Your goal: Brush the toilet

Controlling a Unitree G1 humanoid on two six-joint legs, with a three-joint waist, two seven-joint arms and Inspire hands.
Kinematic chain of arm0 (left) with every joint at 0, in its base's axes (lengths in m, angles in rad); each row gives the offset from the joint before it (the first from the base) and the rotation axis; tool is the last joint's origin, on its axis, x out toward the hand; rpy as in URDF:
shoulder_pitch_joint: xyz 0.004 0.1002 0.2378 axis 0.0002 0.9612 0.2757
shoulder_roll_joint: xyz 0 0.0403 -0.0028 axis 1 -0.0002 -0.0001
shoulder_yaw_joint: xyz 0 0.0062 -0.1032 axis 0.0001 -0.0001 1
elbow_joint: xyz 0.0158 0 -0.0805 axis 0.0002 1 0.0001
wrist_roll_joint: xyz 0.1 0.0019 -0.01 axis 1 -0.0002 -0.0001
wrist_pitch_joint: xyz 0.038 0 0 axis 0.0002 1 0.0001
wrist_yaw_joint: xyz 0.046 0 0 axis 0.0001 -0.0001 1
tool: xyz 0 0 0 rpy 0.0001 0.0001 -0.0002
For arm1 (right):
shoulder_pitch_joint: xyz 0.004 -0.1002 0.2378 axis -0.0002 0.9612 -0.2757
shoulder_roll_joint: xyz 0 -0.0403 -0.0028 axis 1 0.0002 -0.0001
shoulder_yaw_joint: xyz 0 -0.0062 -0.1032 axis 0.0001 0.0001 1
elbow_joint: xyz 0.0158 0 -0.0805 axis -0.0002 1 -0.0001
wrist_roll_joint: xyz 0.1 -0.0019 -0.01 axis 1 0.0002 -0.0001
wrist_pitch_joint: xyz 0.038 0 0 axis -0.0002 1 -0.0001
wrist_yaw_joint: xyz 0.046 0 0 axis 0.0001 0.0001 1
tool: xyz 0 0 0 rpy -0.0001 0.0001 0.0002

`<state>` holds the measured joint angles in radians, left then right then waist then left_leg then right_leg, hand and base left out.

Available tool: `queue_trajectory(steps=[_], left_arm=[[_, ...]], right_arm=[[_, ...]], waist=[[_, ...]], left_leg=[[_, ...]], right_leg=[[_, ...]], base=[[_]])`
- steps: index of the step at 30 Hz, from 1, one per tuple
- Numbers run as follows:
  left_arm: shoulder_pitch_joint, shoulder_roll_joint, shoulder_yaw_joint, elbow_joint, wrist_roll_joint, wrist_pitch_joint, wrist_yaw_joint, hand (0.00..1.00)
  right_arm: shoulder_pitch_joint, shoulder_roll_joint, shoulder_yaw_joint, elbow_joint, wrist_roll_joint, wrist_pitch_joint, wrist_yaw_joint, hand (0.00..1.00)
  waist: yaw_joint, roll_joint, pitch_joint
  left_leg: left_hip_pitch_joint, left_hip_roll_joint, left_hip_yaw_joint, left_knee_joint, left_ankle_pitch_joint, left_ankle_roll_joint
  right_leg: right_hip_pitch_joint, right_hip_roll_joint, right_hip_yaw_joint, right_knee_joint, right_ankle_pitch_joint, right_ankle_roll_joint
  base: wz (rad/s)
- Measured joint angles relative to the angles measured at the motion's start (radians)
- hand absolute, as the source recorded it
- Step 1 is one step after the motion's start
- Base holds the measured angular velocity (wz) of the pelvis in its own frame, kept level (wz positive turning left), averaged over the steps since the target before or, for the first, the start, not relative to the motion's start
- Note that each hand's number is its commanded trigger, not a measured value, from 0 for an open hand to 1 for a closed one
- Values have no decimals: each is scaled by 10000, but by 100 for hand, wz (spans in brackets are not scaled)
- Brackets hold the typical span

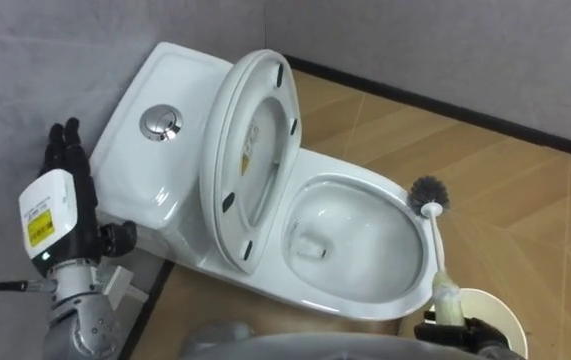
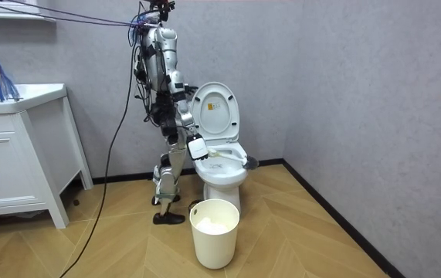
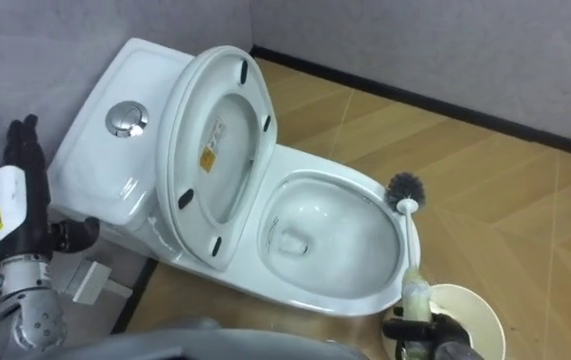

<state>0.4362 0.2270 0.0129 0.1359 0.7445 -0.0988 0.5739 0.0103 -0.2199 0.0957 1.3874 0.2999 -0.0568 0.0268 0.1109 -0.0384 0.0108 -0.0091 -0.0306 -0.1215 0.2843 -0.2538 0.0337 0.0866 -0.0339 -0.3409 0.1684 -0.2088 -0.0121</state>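
The white toilet [image 1: 165, 190] stands in the corner with its seat and lid [image 1: 250, 150] raised against the tank. Its bowl [image 1: 355, 245] is open, with water at the bottom. The toilet brush [image 1: 437, 250] has a dark bristle head [image 1: 428, 193] and a white handle. The head hovers just outside the bowl's right rim. My right hand [image 1: 457, 334] is shut on the handle's lower end at the bottom right. My left hand [image 1: 73, 175] is raised beside the tank, fingers straight, holding nothing.
A round white bin [image 2: 215, 232] stands on the wood floor in front of the toilet, under my right hand. A white sink cabinet [image 2: 19, 147] is at the room view's left. I stand beside the toilet, close to the grey walls.
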Motion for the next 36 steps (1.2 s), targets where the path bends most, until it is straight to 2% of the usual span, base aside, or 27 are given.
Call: queue_trajectory(steps=[3,6,7,10,13,17,20,25,28,30,32,35,36], left_arm=[[1,14,-84,-267,733,0,-3,0],[-67,38,-215,-774,1222,-137,8,0],[-123,75,-405,-956,1225,-213,17,0],[-172,176,-874,-1128,1227,-260,14,0],[-219,301,-1280,-1153,1220,-261,-111,0],[-222,304,-1486,-1117,1217,-258,-395,0],[-253,305,-1557,-808,1208,-250,-516,0],[-253,327,-1556,-234,1225,-151,-1218,0],[-270,384,-1716,243,1211,-144,-1339,0],[-373,385,-1798,1068,1202,-131,-1673,0],[-438,390,-1801,1234,1226,-140,-1733,0],[-532,465,-1797,1441,1246,-150,-1897,0],[-508,586,-1798,1452,1348,-156,-1973,0]], right_arm=[[-118,-26,-13,176,-301,-97,3,100],[-117,-33,3,175,-388,-160,5,100],[-119,-35,8,176,-393,-160,31,100],[-197,-46,14,271,-448,-161,124,100],[-258,-81,13,307,-656,-155,196,100],[-280,-125,12,308,-661,-151,203,100],[-291,-134,-4,291,-675,-131,219,100],[-289,-191,-216,172,-857,-67,426,100],[-302,-209,-213,146,-1040,-66,433,100],[-319,-210,-214,126,-1090,-64,495,100],[-319,-226,-220,105,-1090,-56,591,100],[-320,-465,-221,78,-1097,-37,748,100],[-308,-583,-214,56,-1237,-24,813,100]], waist=[[-74,0,25],[-88,-33,9],[-108,-50,-12],[-258,-70,-70],[-317,-95,-88],[-319,-115,-87],[-401,-131,-81],[-633,-133,-74],[-619,-67,-61],[-615,3,-54],[-617,11,-47],[-597,108,-77],[-591,84,-53]], left_leg=[[-4,-15,-18,-100,10,-2],[19,-41,7,-221,85,1],[40,-110,29,-320,133,8],[177,-125,70,-478,219,21],[210,-131,66,-486,226,21],[223,-132,66,-509,227,19],[225,-128,76,-511,227,19],[227,-109,199,-571,228,18],[289,-20,314,-622,232,25],[404,8,400,-754,250,43],[392,10,410,-808,292,37],[444,10,407,-872,302,35],[483,10,438,-891,303,35]], right_leg=[[-9,26,43,-17,1,-1],[-46,50,151,-27,1,-2],[-48,43,181,-34,1,-1],[-38,32,241,-131,17,11],[-6,26,297,-156,29,14],[6,27,339,-168,31,15],[2,26,354,-179,30,15],[2,28,363,-176,31,16],[9,23,404,-156,43,21],[28,42,480,-148,59,8],[-4,55,524,-140,76,-5],[8,66,541,-131,85,-10],[15,76,636,-111,86,-12]], base=[[0],[-5],[-6],[-6],[-8],[-3],[0],[1],[-8],[-14],[-3],[-4],[-11]])
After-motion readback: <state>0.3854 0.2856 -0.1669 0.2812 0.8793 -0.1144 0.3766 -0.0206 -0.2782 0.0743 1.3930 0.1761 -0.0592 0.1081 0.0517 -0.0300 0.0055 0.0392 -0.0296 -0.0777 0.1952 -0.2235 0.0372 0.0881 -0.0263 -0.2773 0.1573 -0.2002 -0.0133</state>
